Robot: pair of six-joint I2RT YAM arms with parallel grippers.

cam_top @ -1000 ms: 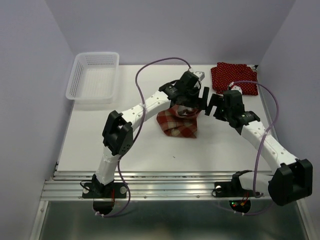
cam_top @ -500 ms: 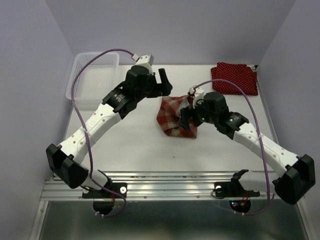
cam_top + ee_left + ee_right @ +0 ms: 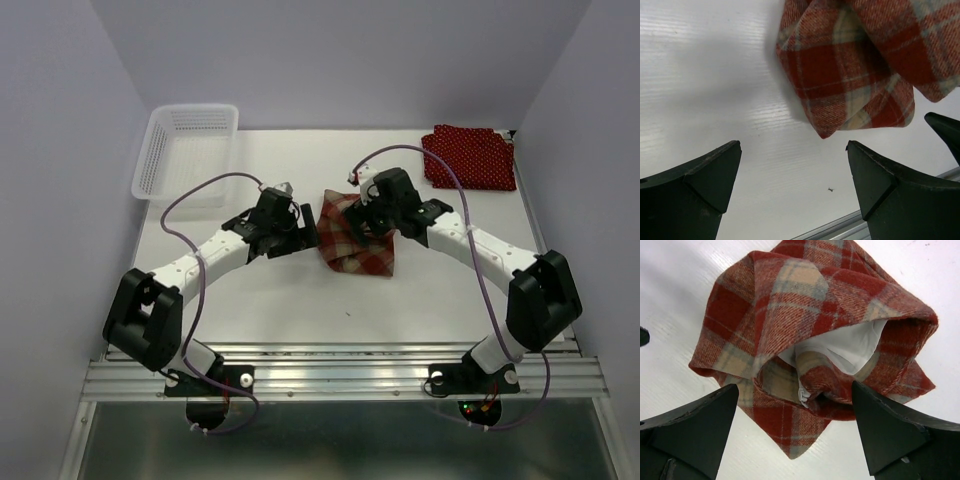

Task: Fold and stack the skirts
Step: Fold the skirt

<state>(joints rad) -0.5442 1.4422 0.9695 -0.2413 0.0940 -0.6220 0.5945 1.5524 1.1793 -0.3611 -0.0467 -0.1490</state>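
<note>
My left fingers stand apart beside the crumpled plaid skirt on the table; my right fingers are spread above it, empty.

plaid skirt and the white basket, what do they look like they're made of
Plaid skirt: looks like thick woven cloth, perhaps wool-like, matte and fuzzy. Diagonal weave lines and soft nap show up close, and a smooth white lining shows inside the folds.
Basket: probably moulded plastic, white and slightly glossy, with rows of slots in thin stiff walls.
</note>
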